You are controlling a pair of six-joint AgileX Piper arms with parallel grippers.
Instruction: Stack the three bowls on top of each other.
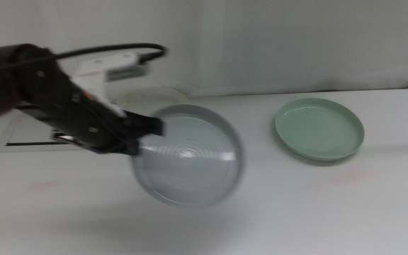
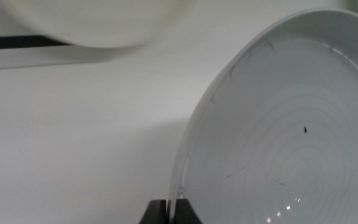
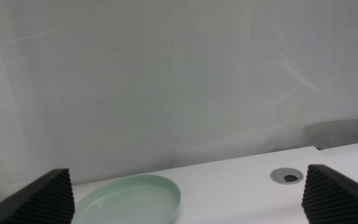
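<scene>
left gripper [image 1: 144,131] jaws pinch grey bowl [image 1: 190,156] rim, lifted. white bowl [image 1: 151,95], green bowl [image 1: 319,129] on tabletop [image 1: 296,205]. right gripper [image 3: 185,196] jaws wide apart. nothing stacked yet.

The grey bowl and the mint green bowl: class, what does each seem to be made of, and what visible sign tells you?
Grey bowl, held at its rim by the left gripper: probably glazed ceramic or hard plastic; glossy, with small highlights and fine concentric rings inside. Mint green bowl: likely the same kind, smooth with a soft sheen, evenly coloured. Neither look settles ceramic against plastic.
</scene>
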